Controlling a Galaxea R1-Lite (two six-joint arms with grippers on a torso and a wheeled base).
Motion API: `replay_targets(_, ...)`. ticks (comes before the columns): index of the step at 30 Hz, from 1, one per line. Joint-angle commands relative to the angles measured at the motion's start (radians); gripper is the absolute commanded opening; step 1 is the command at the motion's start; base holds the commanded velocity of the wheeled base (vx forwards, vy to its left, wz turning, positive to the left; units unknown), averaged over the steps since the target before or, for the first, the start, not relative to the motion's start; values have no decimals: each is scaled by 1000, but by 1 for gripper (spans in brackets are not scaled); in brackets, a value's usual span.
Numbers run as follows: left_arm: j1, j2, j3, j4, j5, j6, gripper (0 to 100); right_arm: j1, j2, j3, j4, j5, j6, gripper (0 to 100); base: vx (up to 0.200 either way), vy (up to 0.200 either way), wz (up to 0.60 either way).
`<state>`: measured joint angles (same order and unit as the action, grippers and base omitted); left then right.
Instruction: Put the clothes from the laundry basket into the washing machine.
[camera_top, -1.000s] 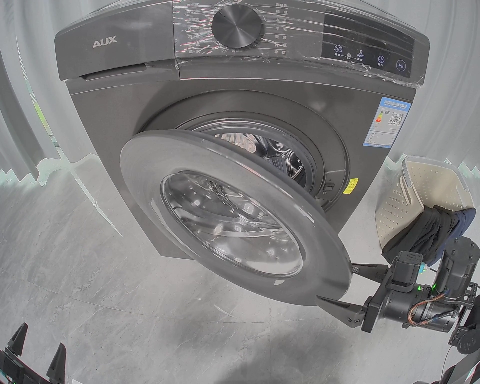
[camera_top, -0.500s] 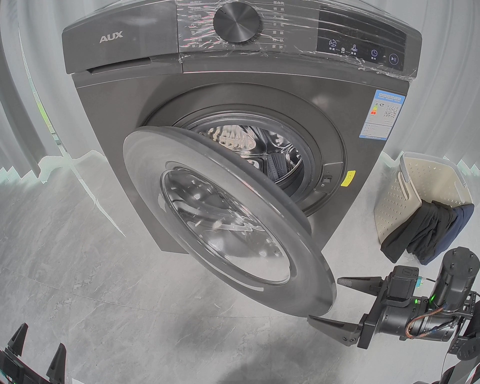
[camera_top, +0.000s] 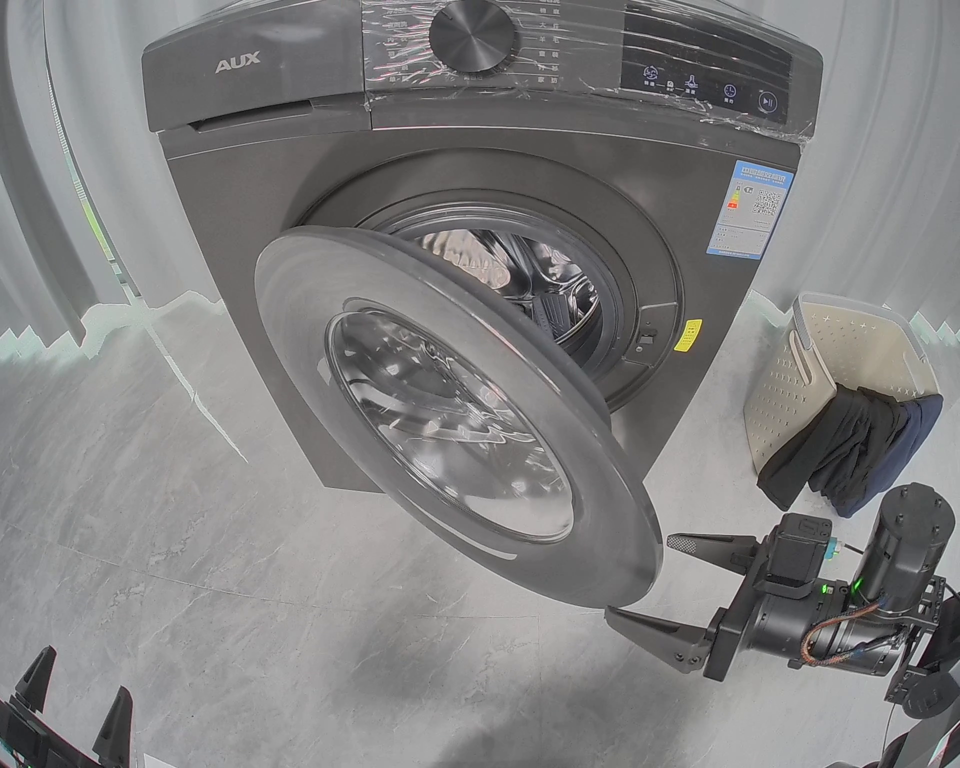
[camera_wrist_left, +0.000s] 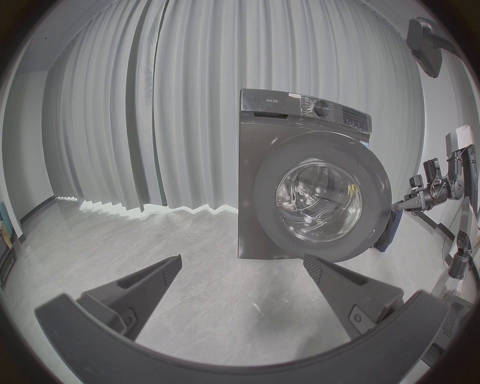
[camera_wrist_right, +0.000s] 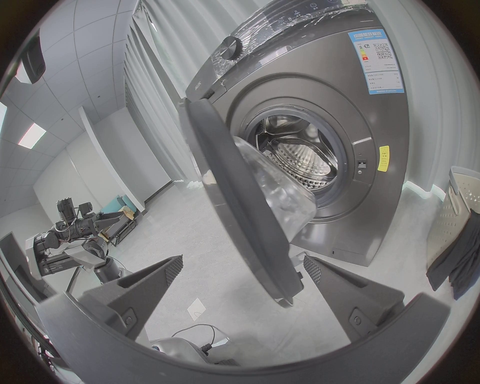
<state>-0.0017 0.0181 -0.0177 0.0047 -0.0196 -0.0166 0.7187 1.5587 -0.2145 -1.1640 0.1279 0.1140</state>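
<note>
Head view gives you the washing machine first, standing on the pale floor with its round door swung well out on its hinge on your left, so the drum mouth is exposed. On the floor to the machine's right sits the laundry basket, pale and perforated, close beside the cabinet. The clothes are not loaded yet: a dark bundle with a navy piece hangs over the basket's front edge and down toward the floor.

Your right gripper sits at the free edge of the door, low down. Its jaws are spread wide with the rim lying between them, and they are not pinching it. Your left gripper is parked low at the left, well apart from the machine, with its fingers parted and nothing in them.

By my reading, you are on the door-opening step, and it looks nearly complete. The next move calls for keeping the right gripper at the door's free edge and pushing the door further open.
</note>
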Motion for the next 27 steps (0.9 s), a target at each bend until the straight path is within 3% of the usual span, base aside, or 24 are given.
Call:
replay_targets(1, 0, -18, 15, 0, 0, 0, 100, 28, 70, 9, -57, -1, 6, 100, 0, 0, 0)
replay_targets(9, 0, -18, 15, 0, 0, 0, 100, 71, 104, 58, -192, -36, 27, 100, 0, 0, 0)
replay_targets(13, 0, -18, 15, 0, 0, 0, 100, 96, 95, 69, -206, -39, 38, 100, 0, 0, 0)
replay_targets(19, 0, -18, 15, 0, 0, 0, 100, 77, 30, 76, -203, -33, 38, 100, 0, 0, 0)
replay_targets(23, 0, -18, 15, 0, 0, 0, 100, 33, -35, 75, -186, -24, 36, 100, 0, 0, 0)
replay_targets(27, 0, -18, 15, 0, 0, -2, 100, -94, -106, 52, -163, 44, 36, 100, 0, 0, 0)
